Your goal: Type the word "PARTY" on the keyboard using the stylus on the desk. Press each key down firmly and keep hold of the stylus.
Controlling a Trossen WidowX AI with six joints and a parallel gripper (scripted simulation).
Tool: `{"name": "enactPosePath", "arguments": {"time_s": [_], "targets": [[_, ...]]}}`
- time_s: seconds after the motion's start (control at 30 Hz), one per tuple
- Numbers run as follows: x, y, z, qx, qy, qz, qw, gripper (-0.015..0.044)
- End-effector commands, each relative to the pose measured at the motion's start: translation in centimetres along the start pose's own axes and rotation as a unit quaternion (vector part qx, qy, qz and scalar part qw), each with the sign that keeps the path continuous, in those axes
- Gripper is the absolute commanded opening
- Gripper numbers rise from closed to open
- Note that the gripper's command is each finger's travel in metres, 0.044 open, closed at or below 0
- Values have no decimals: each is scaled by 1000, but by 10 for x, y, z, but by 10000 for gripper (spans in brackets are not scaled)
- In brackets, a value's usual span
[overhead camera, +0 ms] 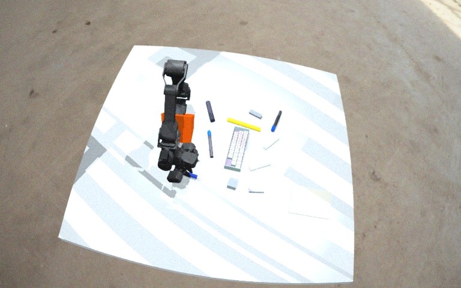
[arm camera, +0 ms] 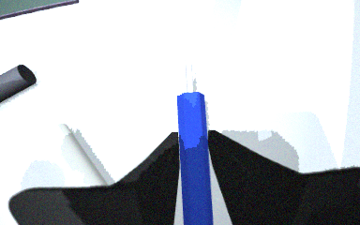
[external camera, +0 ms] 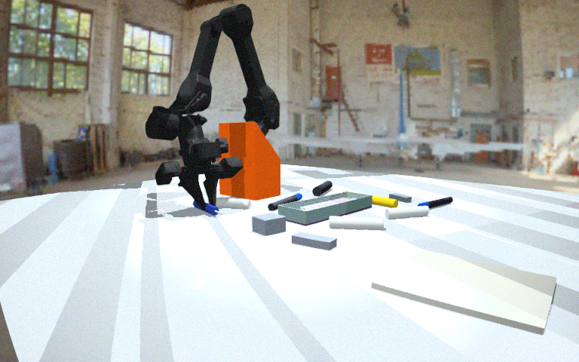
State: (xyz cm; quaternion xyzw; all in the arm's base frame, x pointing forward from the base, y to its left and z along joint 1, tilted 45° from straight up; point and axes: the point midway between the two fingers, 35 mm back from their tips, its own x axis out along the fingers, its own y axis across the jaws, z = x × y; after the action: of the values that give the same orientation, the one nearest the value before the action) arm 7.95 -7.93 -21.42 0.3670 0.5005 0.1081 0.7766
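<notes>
The stylus (overhead camera: 192,175) (external camera: 206,208) (arm camera: 192,122) has a blue body and a thin pale tip. It lies at table level, left of the keyboard. My gripper (external camera: 206,207) (arm camera: 192,137) is shut on its blue body, with a finger touching each side. In the wrist view the tip points away from the gripper, toward the top of the picture. The keyboard (overhead camera: 237,148) (external camera: 324,209) has a grey-green case with pale keys. Only a corner of its case (arm camera: 33,7) shows in the wrist view. No key letters can be read.
An orange block (overhead camera: 186,129) (external camera: 264,170) stands behind the gripper. A dark pen with a blue end (overhead camera: 210,146) (external camera: 283,202) lies between stylus and keyboard. A white cylinder (external camera: 234,203) (arm camera: 84,157) lies beside the gripper. A grey block (overhead camera: 232,183) (external camera: 268,224) sits near the keyboard's near end.
</notes>
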Motion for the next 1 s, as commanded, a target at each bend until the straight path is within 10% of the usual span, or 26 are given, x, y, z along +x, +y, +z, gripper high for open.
{"name": "enactPosePath", "arguments": {"time_s": [0.0, 0.97], "targets": [[-9, -2, 6, -2, -1, -3, 1000, 0], [-39, -8, 53, -92, 140, -4, 986, 0]]}}
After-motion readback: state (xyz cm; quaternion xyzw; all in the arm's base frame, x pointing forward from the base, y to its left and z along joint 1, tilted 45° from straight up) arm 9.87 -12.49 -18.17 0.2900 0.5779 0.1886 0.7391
